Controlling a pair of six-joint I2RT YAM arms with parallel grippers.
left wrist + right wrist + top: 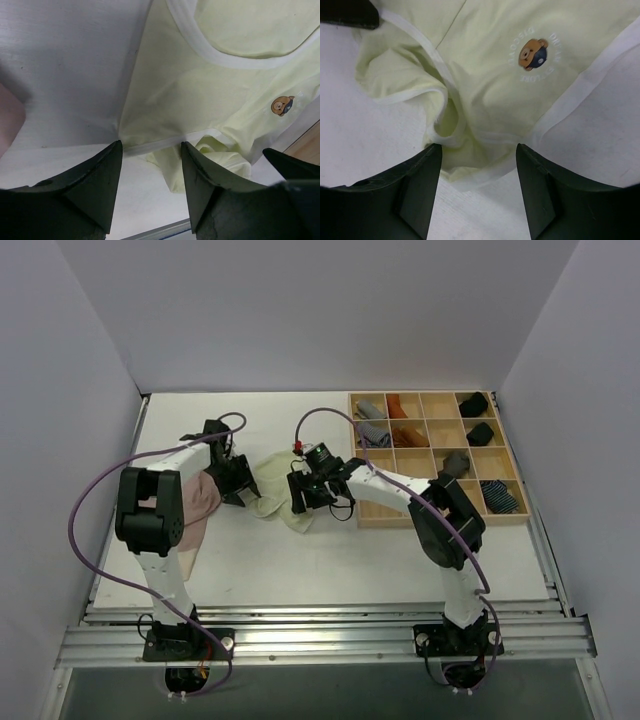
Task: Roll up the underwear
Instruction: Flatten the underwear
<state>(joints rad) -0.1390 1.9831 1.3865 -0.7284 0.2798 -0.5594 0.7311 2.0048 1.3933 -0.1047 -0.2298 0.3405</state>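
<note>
Your top view looks down from above and behind both arm bases, far enough off to take in the whole table [300, 560]. Each wrist view sits just behind its own fingers and looks out past them, very near the surface. Beyond the left gripper [151, 145] you see the yellow-green briefs [200, 90]. Beyond the right gripper [478, 147] you see the same cloth, so both wrist views share its bear print [532, 53].

The smaller underwear [272, 485] is lying between the left gripper [240, 490] and the right gripper [301, 498], the larger underwear [200, 502] is lying nearer the left edge of the table [330, 560], and the tray [437, 521] is sitting at its far right corner.
</note>
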